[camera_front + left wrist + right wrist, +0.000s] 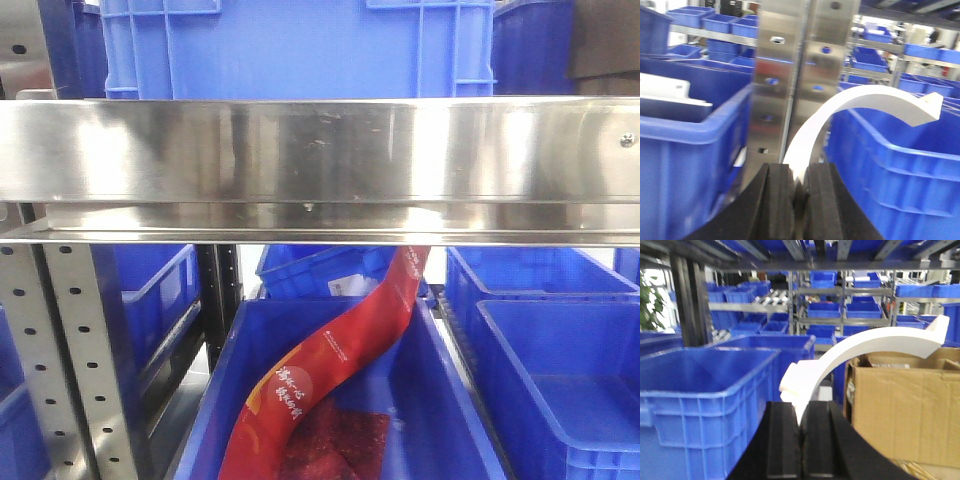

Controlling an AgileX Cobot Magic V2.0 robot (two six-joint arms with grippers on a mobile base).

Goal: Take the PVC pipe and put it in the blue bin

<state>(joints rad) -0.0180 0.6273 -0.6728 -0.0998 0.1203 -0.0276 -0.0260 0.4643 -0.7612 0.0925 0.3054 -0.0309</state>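
1. The left pincer (800, 176) is clamped on a white curved strip (865, 102). The strip rises from between the black pads and arcs right over the rim of a blue bin (900, 165). Whether it is the PVC pipe cannot be told.
2. Left of a steel upright (790, 75), a second blue bin (690, 140) holds flat white pieces (665, 90).
3. The right pincer (801, 412) is closed on a second white curved strip (875, 342) of like shape. It sits between an open blue crate (705, 390) on its left and a cardboard box (900, 405) on its right.
4. In the front view, under the steel shelf rail (320, 150), a lower bin (440, 400) holds a red banner (340, 350). The banner carries white Chinese characters that are too small to read. A dark red sheet (340, 445) lies beside its lower end.
5. A large blue crate (300, 50) stands on the shelf above the rail.
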